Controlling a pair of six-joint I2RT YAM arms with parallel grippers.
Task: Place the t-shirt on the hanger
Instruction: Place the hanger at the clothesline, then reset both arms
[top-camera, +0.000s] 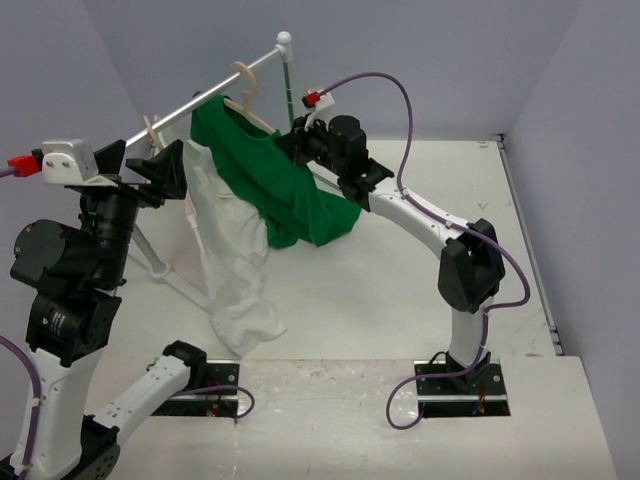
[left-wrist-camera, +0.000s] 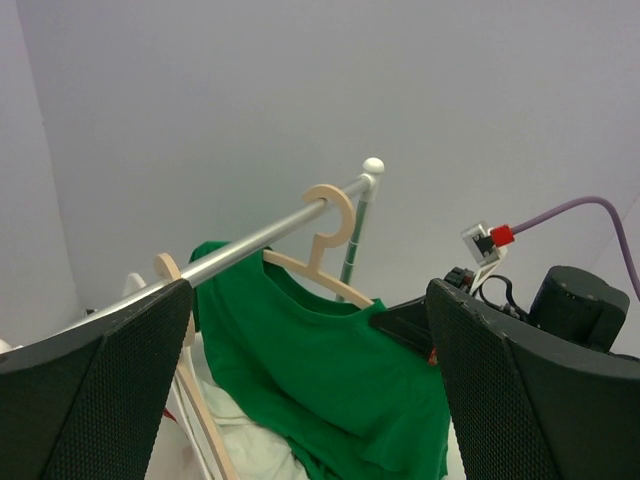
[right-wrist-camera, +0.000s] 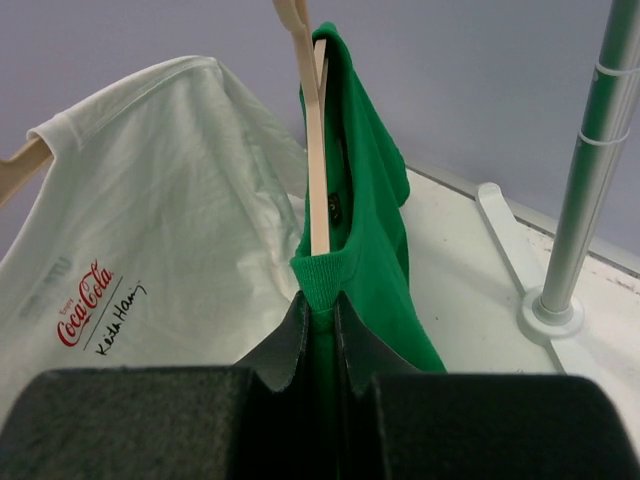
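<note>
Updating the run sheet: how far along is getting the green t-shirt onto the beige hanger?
Done: the bright green cloth t-shirt is draped over the pale beige wooden hanger, hooked on the silver metal rail. In hand: the right pincer is shut on the shirt's ribbed edge just past the tip of the hanger's arm. Still to do: release that edge; the left pincer is open and empty.

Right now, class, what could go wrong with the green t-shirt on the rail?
The right tool pinches the t-shirt at the tip of the hanger; a pull may drag the hanger along the rail. Both hanger arms have their ends inside the t-shirt, but it could still slip off once released.
</note>
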